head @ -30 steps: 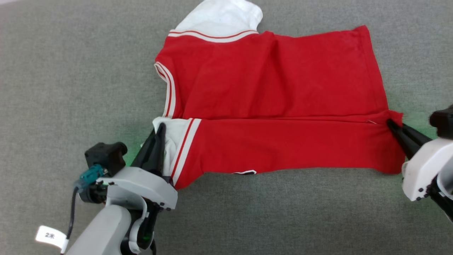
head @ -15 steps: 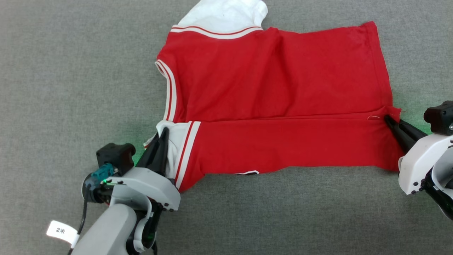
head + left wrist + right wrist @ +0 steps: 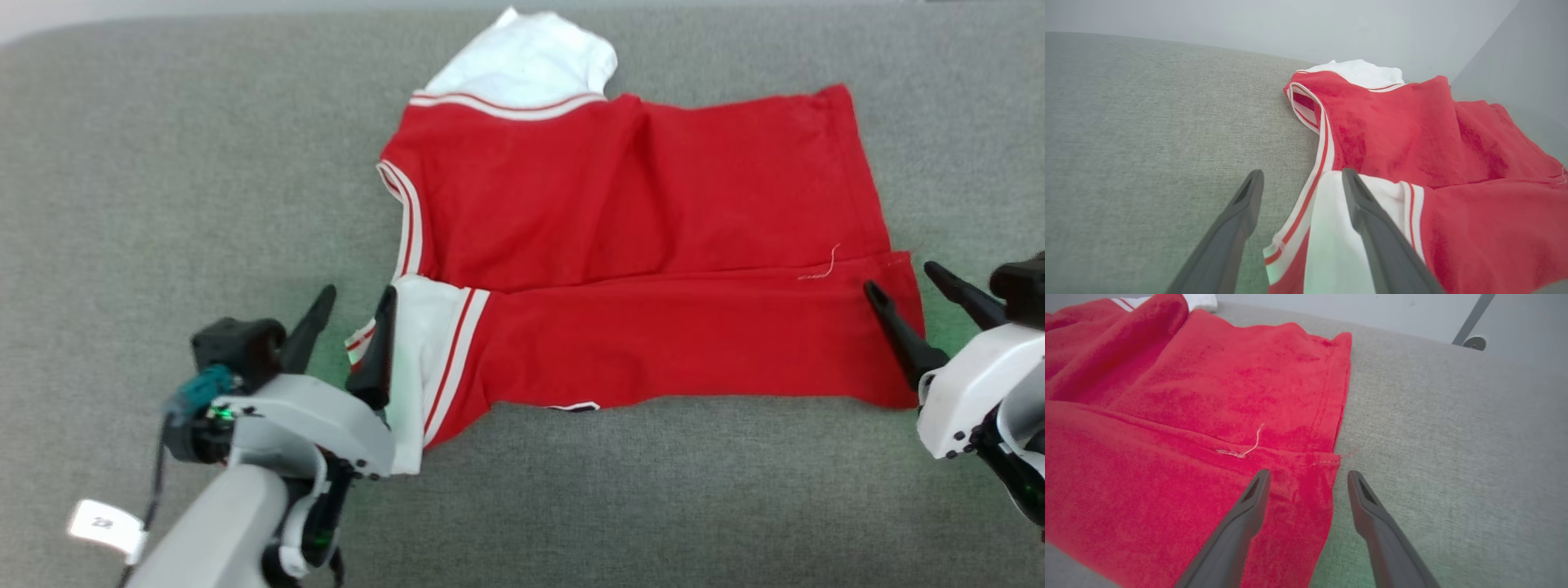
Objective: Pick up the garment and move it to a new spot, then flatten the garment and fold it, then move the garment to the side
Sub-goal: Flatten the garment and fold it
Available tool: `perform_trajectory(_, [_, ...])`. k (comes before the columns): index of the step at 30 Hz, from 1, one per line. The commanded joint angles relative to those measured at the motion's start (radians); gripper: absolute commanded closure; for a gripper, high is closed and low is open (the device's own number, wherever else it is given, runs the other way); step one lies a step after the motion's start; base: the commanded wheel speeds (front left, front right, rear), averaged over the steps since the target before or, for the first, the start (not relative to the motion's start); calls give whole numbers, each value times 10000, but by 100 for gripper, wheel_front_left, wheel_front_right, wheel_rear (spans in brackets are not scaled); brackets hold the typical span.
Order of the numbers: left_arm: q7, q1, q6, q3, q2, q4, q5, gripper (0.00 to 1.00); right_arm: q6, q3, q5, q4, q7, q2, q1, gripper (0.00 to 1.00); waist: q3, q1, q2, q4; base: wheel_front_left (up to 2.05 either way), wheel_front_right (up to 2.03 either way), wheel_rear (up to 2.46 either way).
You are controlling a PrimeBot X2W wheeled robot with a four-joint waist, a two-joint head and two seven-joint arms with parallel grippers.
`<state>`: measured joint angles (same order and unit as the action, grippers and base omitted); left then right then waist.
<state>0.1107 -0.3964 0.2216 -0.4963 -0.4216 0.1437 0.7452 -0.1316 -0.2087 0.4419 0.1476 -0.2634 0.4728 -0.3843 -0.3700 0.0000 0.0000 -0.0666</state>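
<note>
One fold is in: our red, white-sleeved jersey shirt (image 3: 637,245) lies flat on the grey fabric surface (image 3: 163,163). Our left gripper (image 3: 357,292) and right gripper (image 3: 900,276) stand spread, empty; we judge further folding and moving aside remain.

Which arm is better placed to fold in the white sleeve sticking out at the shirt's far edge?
Left, likely. The left tool hangs open at the neck end of the garment, where the far white sleeve lies. The right tool is open at the hem, the opposite end.
</note>
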Motion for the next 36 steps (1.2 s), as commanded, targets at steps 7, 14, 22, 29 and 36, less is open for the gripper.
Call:
perform_trajectory(7, [-1473,901,939,366,-1116,-2600,349,0,18,838,-67,-981,-32,-291,666,0,424,0,0,-67,0,0,0])
perform_trajectory(14, [-4504,1434,2109,25,-2515,-4832,611,0,18,1355,-337,-1936,-339,-516,867,0,29,0,0,-14,0,0,0])
perform_trajectory(22, [-6005,1185,2116,-84,-2612,-4618,1552,0,18,1375,-486,-2375,-514,-709,612,0,-439,0,0,274,0,0,0])
perform_trajectory(29, [-6214,922,1485,-209,-2300,-3510,2069,0,18,1536,-503,-2473,-548,-723,457,0,-790,0,0,531,0,0,0])
perform_trajectory(36, [-6262,859,1159,-406,-2070,-2858,2263,0,18,1619,-535,-2616,-593,-744,540,0,-860,0,0,686,0,0,0])
